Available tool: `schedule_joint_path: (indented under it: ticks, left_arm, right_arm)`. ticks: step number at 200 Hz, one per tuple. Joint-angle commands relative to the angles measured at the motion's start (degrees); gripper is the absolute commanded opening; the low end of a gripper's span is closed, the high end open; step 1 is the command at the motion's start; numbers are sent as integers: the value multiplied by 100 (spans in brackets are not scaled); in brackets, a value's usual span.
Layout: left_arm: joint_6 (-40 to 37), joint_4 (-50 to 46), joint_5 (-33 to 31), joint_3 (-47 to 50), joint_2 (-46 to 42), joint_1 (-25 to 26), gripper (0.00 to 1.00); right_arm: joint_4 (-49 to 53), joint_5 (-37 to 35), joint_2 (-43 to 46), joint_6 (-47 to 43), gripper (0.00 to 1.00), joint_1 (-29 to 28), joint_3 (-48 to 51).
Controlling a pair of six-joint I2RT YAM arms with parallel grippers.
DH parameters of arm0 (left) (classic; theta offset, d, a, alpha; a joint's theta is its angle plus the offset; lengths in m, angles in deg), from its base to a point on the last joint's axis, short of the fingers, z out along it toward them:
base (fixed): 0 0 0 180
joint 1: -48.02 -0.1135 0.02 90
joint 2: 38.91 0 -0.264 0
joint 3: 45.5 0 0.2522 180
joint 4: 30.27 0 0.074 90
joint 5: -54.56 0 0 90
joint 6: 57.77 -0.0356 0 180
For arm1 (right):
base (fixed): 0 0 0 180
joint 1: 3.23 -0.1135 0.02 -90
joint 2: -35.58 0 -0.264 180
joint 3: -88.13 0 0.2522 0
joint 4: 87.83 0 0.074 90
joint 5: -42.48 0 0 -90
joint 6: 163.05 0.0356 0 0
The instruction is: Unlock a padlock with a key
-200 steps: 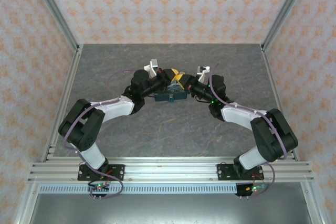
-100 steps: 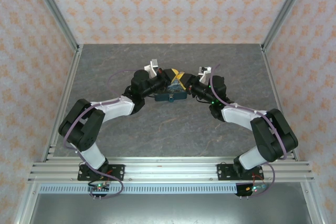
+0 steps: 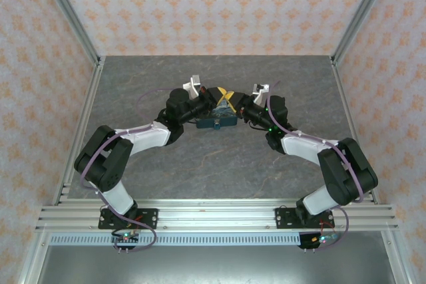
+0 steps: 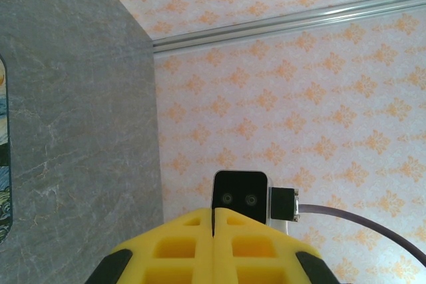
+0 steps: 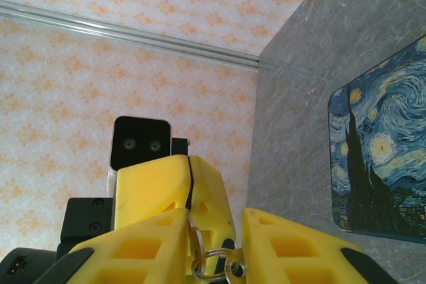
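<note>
At mid-table, right gripper [image 5: 216, 231] slightly parted, key ring [image 5: 203, 259] between, perhaps touching.

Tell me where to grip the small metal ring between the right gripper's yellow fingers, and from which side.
Best pinch the ring across its flat faces, on the free arc nearest the right wrist camera, coming straight in with the right gripper. It looks nearly edge-on there, its far end sits against the shut left gripper, and the right jaws stand apart on either side of it.
</note>
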Motion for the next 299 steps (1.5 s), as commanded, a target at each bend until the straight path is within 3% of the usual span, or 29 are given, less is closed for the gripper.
schedule_joint_path:
  ticks: [1, 26, 55, 156, 170, 179, 299]
  left_arm:
    - [-54, 210, 6, -1, -46, 26, 0]
    - [-54, 216, -3, 5, -35, 26, 0]
    - [-45, 219, 6, 7, -30, 26, 0]
    - [-188, 34, 7, -20, -155, 34, 0]
    - [-262, -41, 25, -46, -189, 34, 0]
    - [-295, -75, 41, -52, -205, 34, 0]
    - [-432, -225, 207, -125, -193, 83, 0]
  right_arm:
    - [-165, -170, 17, 11, 25, 65, -66]
    - [-169, -158, 8, 11, 17, 65, -74]
    - [-177, -75, 0, -9, 0, 77, -74]
    - [-174, 27, 53, -52, 0, 122, 155]
    - [-135, -14, 70, -42, 22, 121, 158]
    - [-107, -34, 66, -41, 26, 131, 139]
    - [117, 502, -48, -195, 20, 152, -263]
